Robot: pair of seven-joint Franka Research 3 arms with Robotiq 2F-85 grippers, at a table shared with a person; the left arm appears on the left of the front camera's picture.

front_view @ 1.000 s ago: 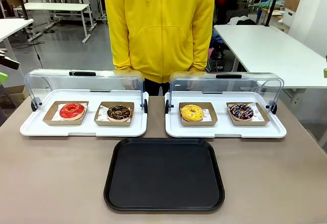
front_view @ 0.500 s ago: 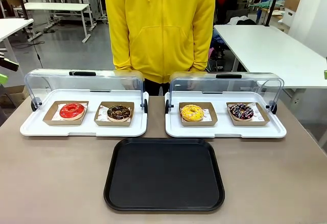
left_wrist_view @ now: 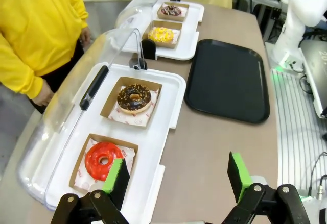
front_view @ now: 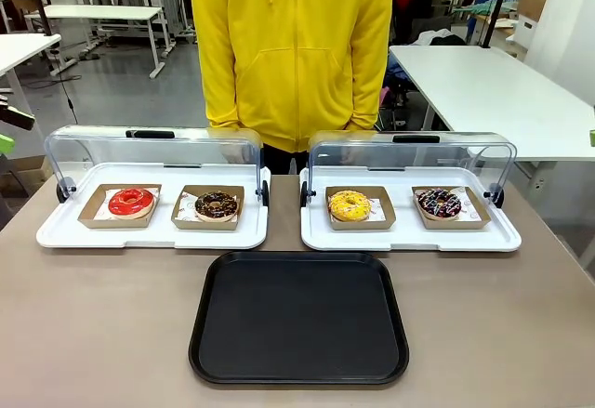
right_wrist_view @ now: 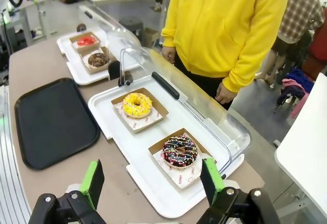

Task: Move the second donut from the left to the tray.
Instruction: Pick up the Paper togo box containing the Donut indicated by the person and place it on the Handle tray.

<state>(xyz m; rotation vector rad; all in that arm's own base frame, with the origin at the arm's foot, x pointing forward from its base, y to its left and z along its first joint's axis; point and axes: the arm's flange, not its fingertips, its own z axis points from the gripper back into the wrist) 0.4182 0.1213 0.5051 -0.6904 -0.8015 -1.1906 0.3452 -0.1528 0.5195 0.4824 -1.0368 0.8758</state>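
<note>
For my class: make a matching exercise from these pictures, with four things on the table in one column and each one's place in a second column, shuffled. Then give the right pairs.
Things
1. red-glazed donut
2. chocolate donut with pale sprinkles
3. yellow donut
4. black tray

Places
a. right white tray, box nearer the middle
b. on the table, nearer the robot than any donut
c. left white tray, box nearer the middle
d. left white tray, outer box

Pairs: 1-d, 2-c, 3-a, 4-b

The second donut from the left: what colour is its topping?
That donut has dark brown glaze with pale sprinkles, clearest in the left wrist view.
</note>
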